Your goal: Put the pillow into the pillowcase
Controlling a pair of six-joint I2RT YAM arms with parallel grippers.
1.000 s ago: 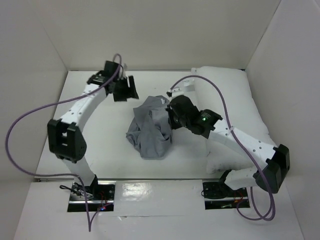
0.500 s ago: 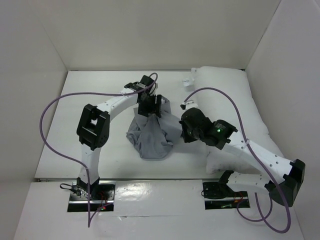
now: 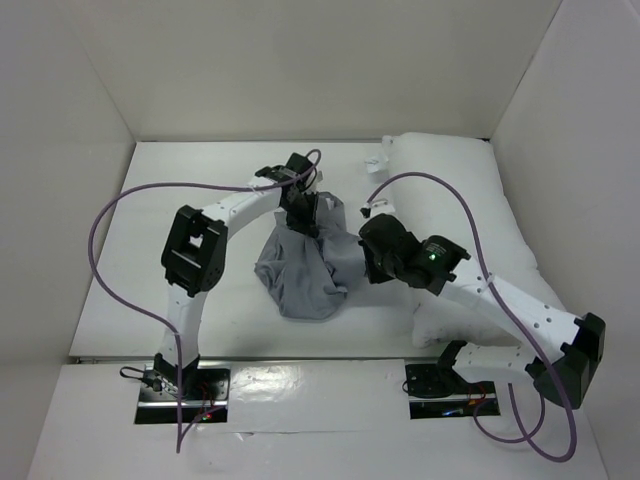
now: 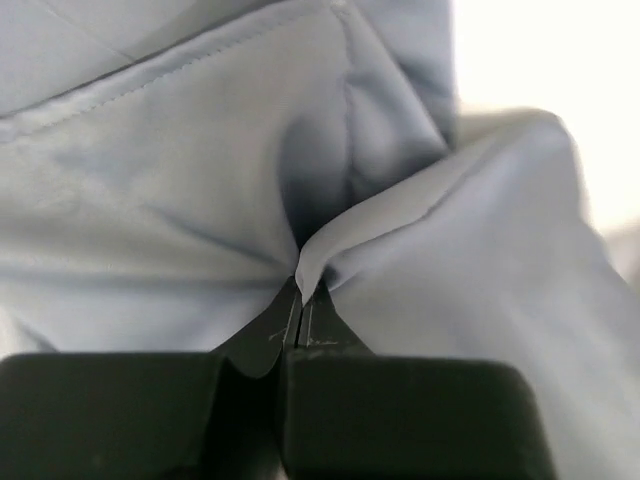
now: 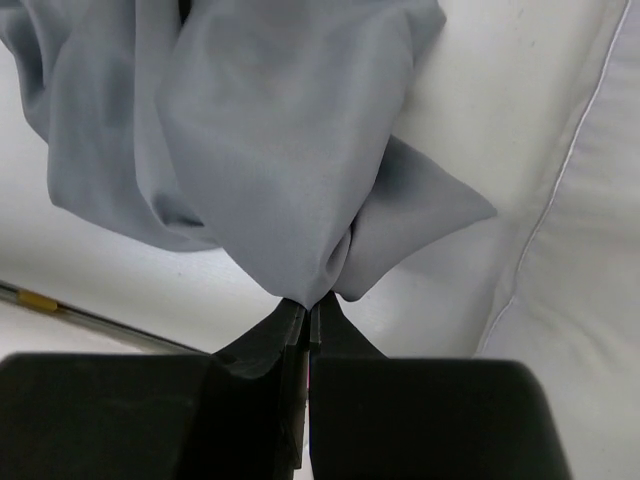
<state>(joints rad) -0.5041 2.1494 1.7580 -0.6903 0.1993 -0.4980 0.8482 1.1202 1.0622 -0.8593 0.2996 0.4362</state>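
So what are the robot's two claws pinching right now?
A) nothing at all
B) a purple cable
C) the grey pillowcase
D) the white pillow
C: each wrist view shows it, the left gripper and the right gripper are both shut on a fold of the grey pillowcase, while the white pillow lies off to the side.

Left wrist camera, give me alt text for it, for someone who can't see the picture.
The left hand, its black jaws closed tight, pinches a raised fold of the grey pillowcase. The wrinkled fabric fills nearly the whole frame. A bright white area shows at the upper right.
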